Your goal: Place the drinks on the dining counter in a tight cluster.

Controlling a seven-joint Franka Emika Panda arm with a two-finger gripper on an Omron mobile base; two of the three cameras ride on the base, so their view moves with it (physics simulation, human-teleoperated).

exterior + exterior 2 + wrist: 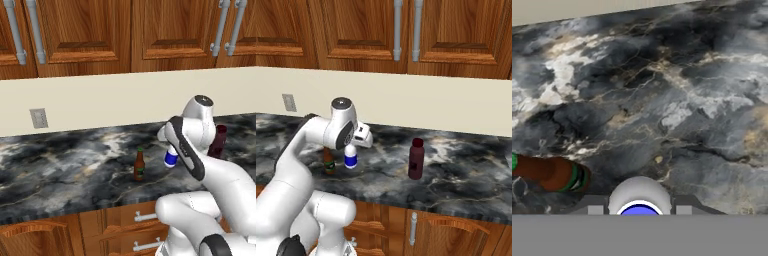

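Our gripper [351, 149] is clamped on the small white bottle [350, 158] with the blue label, near its cap, the bottle upright on the bench [60, 170] under the wooden cabinets [90, 35]. The beer bottle [139, 164] stands just beside it, the maroon bottle [415, 159] well apart. We judge this the pickup step: next we lift straight up, clear of the beer bottle, and carry it to the dining counter.

A marbled black-and-grey worktop [60, 170] stretches left to right, wooden drawers with pale handles [145, 217] under its near edge. Behind it runs a cream backsplash [100, 102] carrying a grey outlet [39, 118] at far left. Above hang wooden cabinets [356, 30] with grey bar handles [398, 30].
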